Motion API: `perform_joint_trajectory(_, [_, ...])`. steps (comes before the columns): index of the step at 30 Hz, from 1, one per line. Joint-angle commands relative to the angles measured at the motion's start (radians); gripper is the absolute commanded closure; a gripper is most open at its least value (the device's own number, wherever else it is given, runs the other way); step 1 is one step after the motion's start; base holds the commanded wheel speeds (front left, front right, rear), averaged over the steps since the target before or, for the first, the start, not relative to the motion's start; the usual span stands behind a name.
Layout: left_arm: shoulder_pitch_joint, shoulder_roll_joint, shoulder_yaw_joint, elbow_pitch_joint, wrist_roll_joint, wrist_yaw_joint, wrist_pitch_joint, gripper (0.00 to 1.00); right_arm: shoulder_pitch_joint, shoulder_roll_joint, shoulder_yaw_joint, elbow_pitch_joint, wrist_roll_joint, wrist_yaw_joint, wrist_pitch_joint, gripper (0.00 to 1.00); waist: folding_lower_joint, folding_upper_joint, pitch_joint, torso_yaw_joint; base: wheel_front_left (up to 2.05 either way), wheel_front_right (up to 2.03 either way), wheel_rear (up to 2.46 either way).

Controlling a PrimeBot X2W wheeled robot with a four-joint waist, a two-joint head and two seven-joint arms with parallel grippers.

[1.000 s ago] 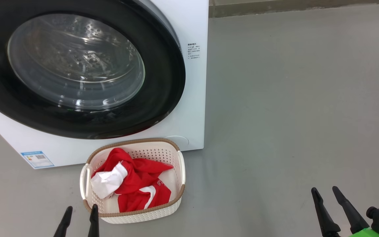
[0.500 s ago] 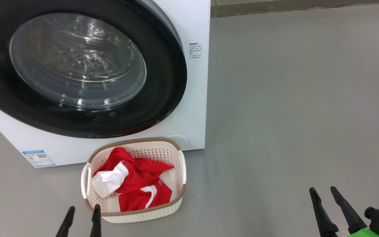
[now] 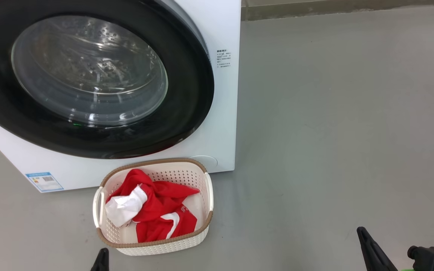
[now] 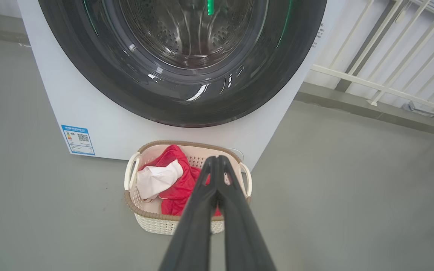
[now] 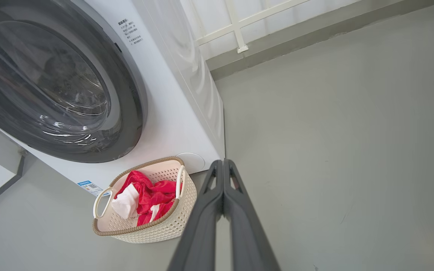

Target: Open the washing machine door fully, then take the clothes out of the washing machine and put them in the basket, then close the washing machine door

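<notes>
Lying in the basket: we found the clothes (image 3: 156, 210), a crumpled red heap with white patches, inside the cream perforated walls.
Basket: the basket (image 3: 153, 246) stood on the grey floor (image 3: 333, 131), just in front of the washing machine and below the lower edge of its door, with a white handle on each side.
Door: the washing machine door (image 3: 190, 113) looked shut to us, its wide black rim flat on the white front; through the clear glass we saw the perforated drum (image 3: 100, 64).
Machine: the washing machine (image 3: 222, 113) carried a small blue label (image 3: 44, 181) low on its front and a round white cap (image 3: 204, 161) just behind the basket.
Left pincer: the left pincer (image 4: 216, 159) hung above the floor on the near side of the basket, its two dark fingers pressed together at the tips, holding nothing.
Right pincer: the right pincer (image 5: 223, 162) hung over the floor well to the right of the basket, fingers likewise together and empty.
Beyond: we saw a white railing (image 4: 382, 45) behind the machine.
</notes>
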Motion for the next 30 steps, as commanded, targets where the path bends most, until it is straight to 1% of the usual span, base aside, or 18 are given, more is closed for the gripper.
perform_joint_trajectory(1, [-0.011, 0.009, 0.007, -0.021, -0.023, 0.000, 0.003, 1.00, -0.011, -0.010, -0.008, -0.024, 0.020, 0.000, 0.003, 1.00, 0.0018, 0.0000, -0.001, 0.000, 0.00, 0.00, 0.00])
perform_joint_trajectory(5, [-0.019, 0.010, 0.009, -0.021, -0.066, -0.001, 0.014, 1.00, -0.018, -0.007, -0.014, -0.026, 0.053, 0.000, 0.014, 1.00, -0.0003, 0.0000, 0.001, 0.000, 0.00, 0.00, 0.00])
perform_joint_trajectory(30, [-0.064, 0.015, 0.024, -0.023, -0.345, -0.002, 0.089, 1.00, -0.063, 0.014, -0.053, -0.042, 0.268, 0.000, 0.089, 1.00, -0.0004, 0.0000, -0.002, 0.002, 0.00, 0.00, 0.00])
